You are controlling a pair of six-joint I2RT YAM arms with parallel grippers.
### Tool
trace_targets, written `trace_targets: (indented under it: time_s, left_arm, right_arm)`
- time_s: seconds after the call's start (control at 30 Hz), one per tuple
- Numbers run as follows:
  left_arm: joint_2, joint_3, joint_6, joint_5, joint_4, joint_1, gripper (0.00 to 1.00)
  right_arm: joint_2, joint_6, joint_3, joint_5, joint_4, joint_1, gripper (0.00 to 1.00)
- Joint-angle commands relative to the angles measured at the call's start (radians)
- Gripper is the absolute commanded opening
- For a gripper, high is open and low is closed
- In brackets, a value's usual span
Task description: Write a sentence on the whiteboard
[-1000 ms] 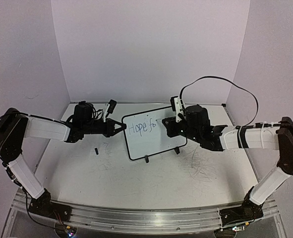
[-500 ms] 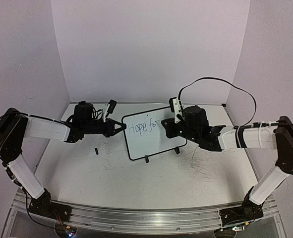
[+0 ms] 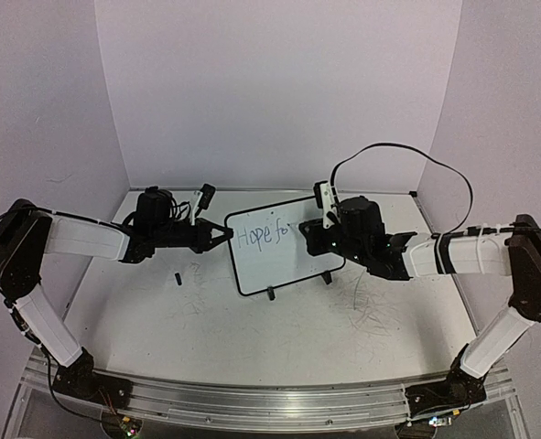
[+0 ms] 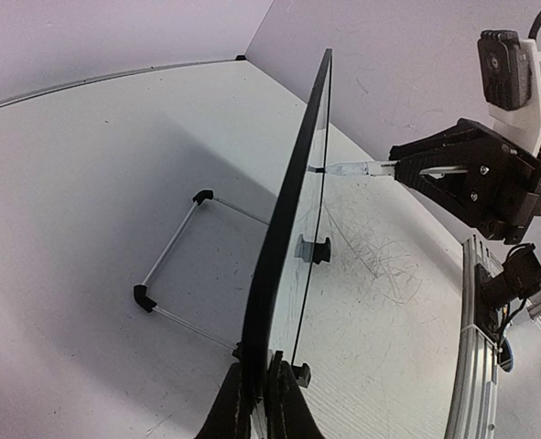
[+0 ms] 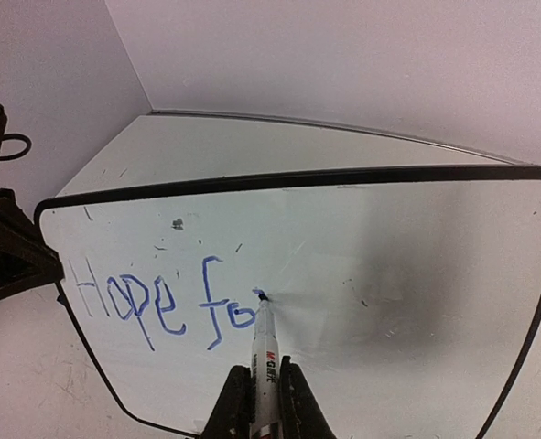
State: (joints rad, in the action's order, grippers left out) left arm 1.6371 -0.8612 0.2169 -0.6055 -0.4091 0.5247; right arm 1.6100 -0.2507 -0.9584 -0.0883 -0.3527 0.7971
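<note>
I see my left gripper (image 3: 224, 234) clamped on the left edge of the whiteboard (image 3: 284, 263), which stands on the table (image 3: 252, 347). My right gripper (image 5: 259, 401) pinches a marker (image 5: 265, 352), its tip on the sentence (image 5: 157, 300), which reads "Hope fo".

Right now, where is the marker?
The marker sits bottom centre of the right wrist view, clamped in the right end effector, its tip on the whiteboard where the sentence stops.

The whiteboard (image 5: 362, 265) is white with a thin black frame, and its sentence (image 5: 146, 297) is blue. The marker (image 5: 266, 357) is white with red print; the table (image 3: 279, 338) shows grey scribbles.
</note>
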Motion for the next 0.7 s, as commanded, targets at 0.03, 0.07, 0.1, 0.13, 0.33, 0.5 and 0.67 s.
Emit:
trace_targets:
  time_s: [0.03, 0.07, 0.1, 0.13, 0.33, 0.5, 0.67]
  left_arm:
    - [-0.030, 0.010, -0.044, 0.048, 0.042, -0.002, 0.00]
    - [-0.030, 0.009, -0.044, 0.048, 0.042, -0.002, 0.00]
    - [-0.030, 0.008, -0.044, 0.048, 0.043, -0.002, 0.00]
    - [-0.030, 0.008, -0.044, 0.048, 0.044, -0.002, 0.00]
    - [-0.027, 0.004, -0.044, 0.047, 0.046, -0.001, 0.00]
    - [-0.029, 0.005, -0.044, 0.049, 0.047, -0.002, 0.00]
    - [-0.029, 0.006, -0.045, 0.049, 0.049, -0.002, 0.00]
  right_arm:
    - [-0.015, -0.025, 0.029, -0.021, -0.003, -0.001, 0.00]
    - [-0.016, -0.027, 0.031, -0.020, -0.003, 0.000, 0.00]
    - [-0.016, -0.028, 0.033, -0.019, -0.003, 0.000, 0.00]
    - [-0.016, -0.030, 0.036, -0.018, -0.003, 0.000, 0.00]
    - [-0.006, -0.037, 0.038, -0.009, -0.003, 0.007, 0.00]
    - [-0.005, -0.044, 0.042, -0.014, -0.003, 0.008, 0.00]
    - [-0.002, -0.047, 0.043, -0.015, -0.003, 0.010, 0.00]
